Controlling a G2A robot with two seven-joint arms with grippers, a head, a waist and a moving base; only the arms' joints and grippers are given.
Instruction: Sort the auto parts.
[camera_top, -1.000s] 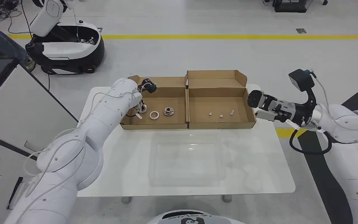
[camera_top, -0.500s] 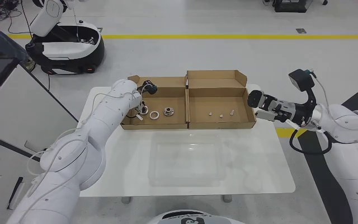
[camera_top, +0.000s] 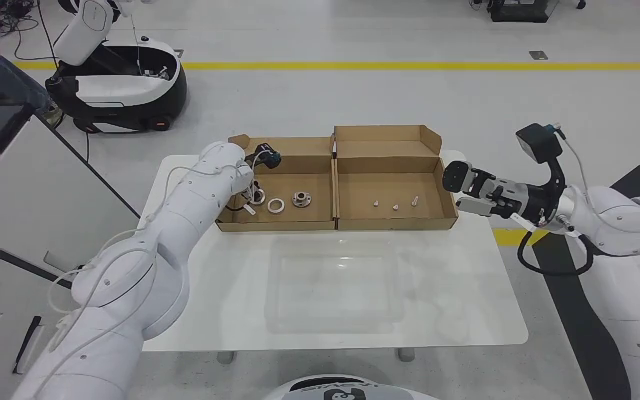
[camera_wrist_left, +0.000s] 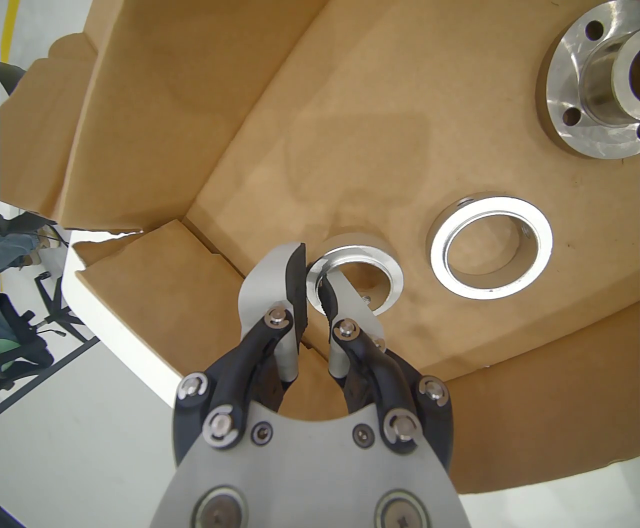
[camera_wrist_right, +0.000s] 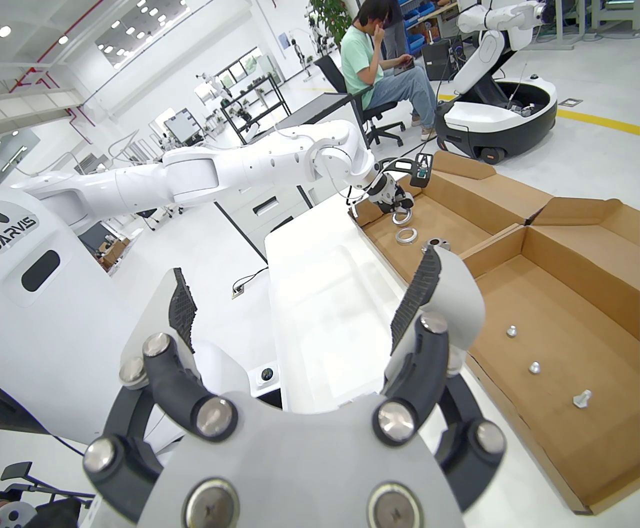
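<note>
Our left gripper is nearly closed, pinching the wall of a silver ring, one finger inside the hole and one outside; it sits low in the left cardboard box, near an end wall; just beyond the fingertips lies a second ring, apart from the held one; farther out stands a flanged hub; our right gripper hangs wide open, holding nothing, off the outer end of the right box; three small bolts lie in a row on that box's floor, well apart from its fingers.
</note>
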